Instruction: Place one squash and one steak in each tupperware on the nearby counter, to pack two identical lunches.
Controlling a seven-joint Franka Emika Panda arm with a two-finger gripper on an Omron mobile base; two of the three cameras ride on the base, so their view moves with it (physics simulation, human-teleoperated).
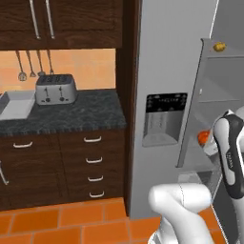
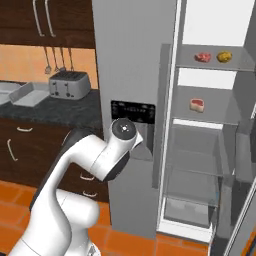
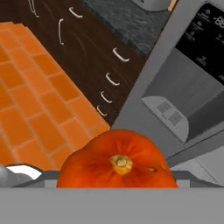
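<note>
An orange-red squash (image 3: 118, 164) looms close in the hand view, hanging above the tiled floor; my gripper (image 1: 212, 144) is shut on it and the fingertips are hidden behind it. The same squash (image 1: 203, 137) shows beside my wrist at the open fridge. A yellow squash (image 2: 224, 56) and a steak (image 2: 203, 57) lie on the top fridge shelf. One more steak (image 2: 197, 104) lies a shelf lower. A pale grey tupperware (image 1: 14, 106) sits on the dark counter (image 1: 76, 116) far to the left.
A silver toaster (image 1: 56, 88) stands on the counter beside the tupperware. The grey fridge door with its dispenser panel (image 1: 164, 119) stands between the counter and the open fridge shelves (image 2: 200, 150). Drawers with silver handles (image 1: 93, 159) run below the counter.
</note>
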